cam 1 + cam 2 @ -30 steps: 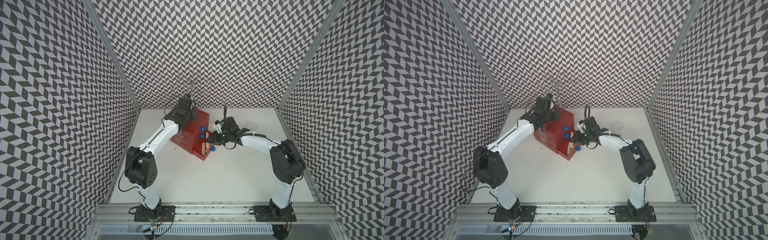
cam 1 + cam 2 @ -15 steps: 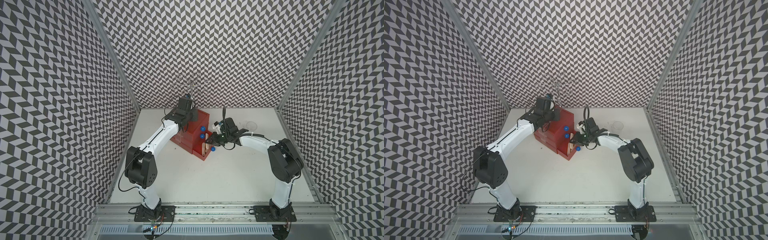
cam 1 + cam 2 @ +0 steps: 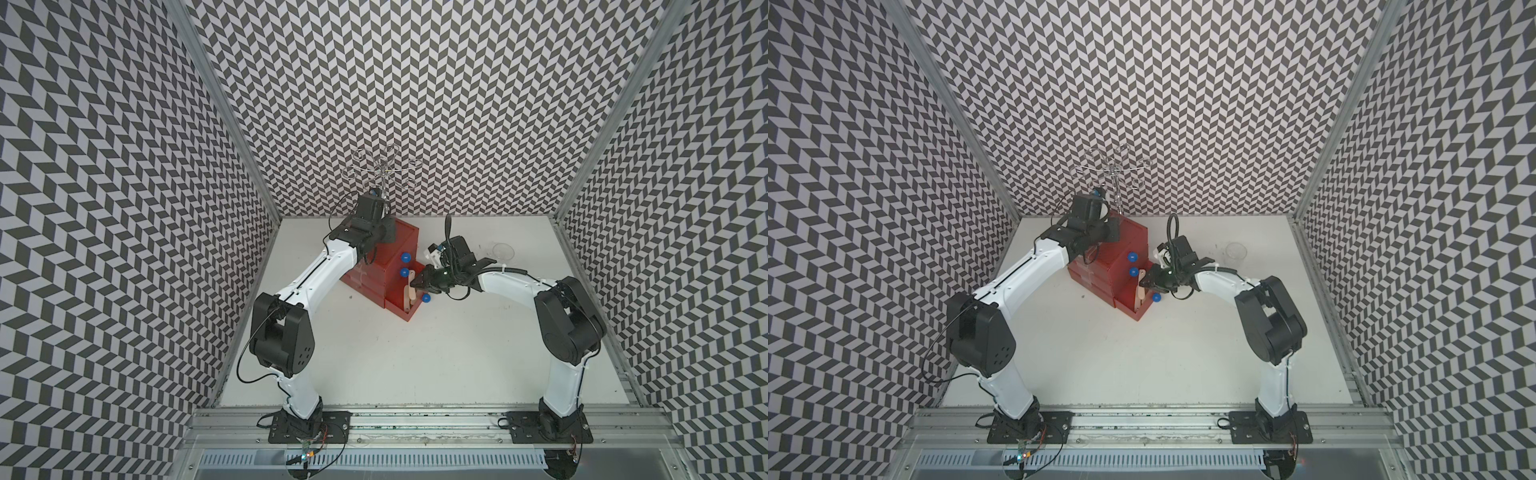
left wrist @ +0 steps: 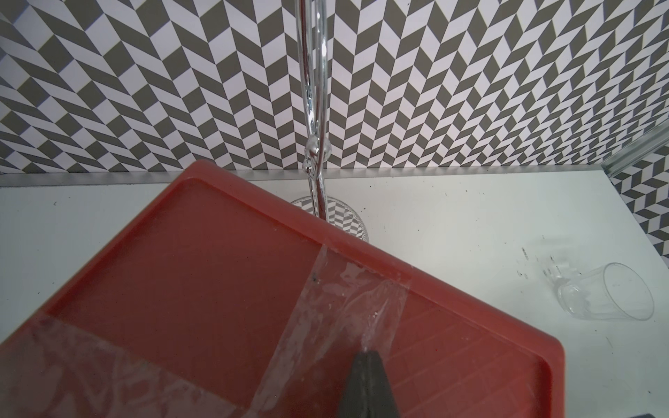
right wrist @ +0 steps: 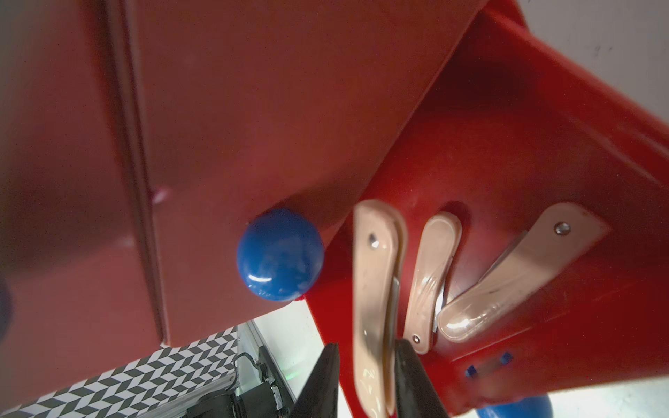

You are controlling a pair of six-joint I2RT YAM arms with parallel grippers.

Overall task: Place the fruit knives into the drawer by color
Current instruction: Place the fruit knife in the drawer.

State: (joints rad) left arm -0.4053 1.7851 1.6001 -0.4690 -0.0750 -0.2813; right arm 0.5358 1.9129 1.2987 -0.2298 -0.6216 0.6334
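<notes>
The red drawer cabinet (image 3: 386, 262) (image 3: 1121, 253) stands at the back of the table with its bottom drawer (image 5: 506, 152) pulled out. Three peach-pink fruit knives lie in that drawer. One knife (image 5: 374, 307) (image 3: 411, 289) stands between the fingers of my right gripper (image 5: 367, 353) (image 3: 417, 284) (image 3: 1145, 282). The jaws are slightly open, with a gap on one side of the knife. The other two knives (image 5: 430, 282) (image 5: 506, 278) lie at an angle to each other beside it. My left gripper (image 4: 366, 356) is shut, its tip pressed on the taped top of the cabinet (image 4: 202, 282).
A clear plastic cup (image 3: 503, 251) (image 3: 1236, 251) (image 4: 608, 296) stands on the table at the back right. Behind the cabinet rises a chrome wire rack (image 3: 382, 166) (image 4: 313, 108). Blue knobs (image 5: 280, 253) stick out of the drawer fronts close to my right fingers.
The right jaws have parted a little round the peach-pink knife over the open drawer. The left arm has not moved.
</notes>
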